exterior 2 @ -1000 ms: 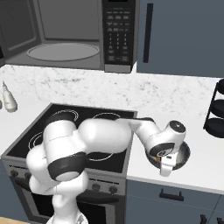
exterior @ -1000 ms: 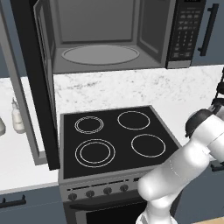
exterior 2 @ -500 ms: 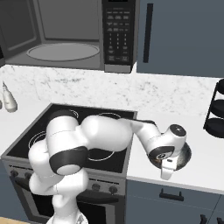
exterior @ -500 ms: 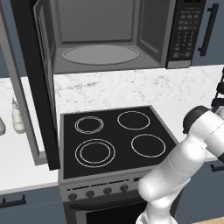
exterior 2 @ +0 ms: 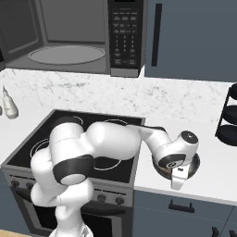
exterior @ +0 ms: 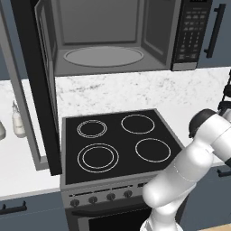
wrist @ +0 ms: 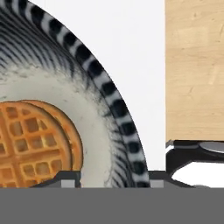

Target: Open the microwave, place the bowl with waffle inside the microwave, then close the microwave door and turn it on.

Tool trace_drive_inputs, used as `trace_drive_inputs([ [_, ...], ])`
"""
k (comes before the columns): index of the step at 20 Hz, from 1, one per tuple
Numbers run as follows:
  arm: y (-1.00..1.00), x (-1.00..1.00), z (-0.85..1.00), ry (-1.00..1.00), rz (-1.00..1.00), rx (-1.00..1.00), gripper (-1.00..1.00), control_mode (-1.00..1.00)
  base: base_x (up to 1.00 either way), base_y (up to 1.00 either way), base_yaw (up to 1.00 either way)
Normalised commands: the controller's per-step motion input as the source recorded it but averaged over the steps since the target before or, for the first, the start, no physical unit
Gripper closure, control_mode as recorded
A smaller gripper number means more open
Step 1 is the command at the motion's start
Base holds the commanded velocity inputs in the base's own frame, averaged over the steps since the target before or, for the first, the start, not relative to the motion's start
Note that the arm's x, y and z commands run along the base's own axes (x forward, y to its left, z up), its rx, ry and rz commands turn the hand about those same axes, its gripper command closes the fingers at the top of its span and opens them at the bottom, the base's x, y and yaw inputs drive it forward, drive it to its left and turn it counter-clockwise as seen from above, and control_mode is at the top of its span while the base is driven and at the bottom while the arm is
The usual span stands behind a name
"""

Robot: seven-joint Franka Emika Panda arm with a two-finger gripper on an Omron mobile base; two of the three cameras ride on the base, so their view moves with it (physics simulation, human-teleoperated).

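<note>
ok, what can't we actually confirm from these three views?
- Jaws' state: hand view, tips cut off by the bottom edge.
- Bowl: right base view, mostly hidden under the gripper.
- Waffle: hand view, cut off at the left edge.
- Microwave button labels: too small.

A black glass stovetop with four white ring burners is sitting between white counters. A row of dark round knobs is running along its grey front panel. A small pale bottle is standing on the left counter. Blue-grey cabinet doors with black bar handles are hanging overhead. A black tiered rack is standing at the far right.
</note>
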Motion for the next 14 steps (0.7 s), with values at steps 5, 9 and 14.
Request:
trace_drive_inputs([
  [5, -0.03, 0.0, 0.0, 0.0, 0.0, 0.0, 1.0, -1.0, 0.0, 0.0, 0.0],
  [9, 0.09, -0.08, 0.57, 0.0, -0.13, -0.01, 1.0, -1.0, 0.0, 0.0, 0.0],
  [14, 0.46, -0.31, 0.87, 0.0, -0.06, -0.04, 1.0, -1.0, 0.0, 0.0, 0.0],
])
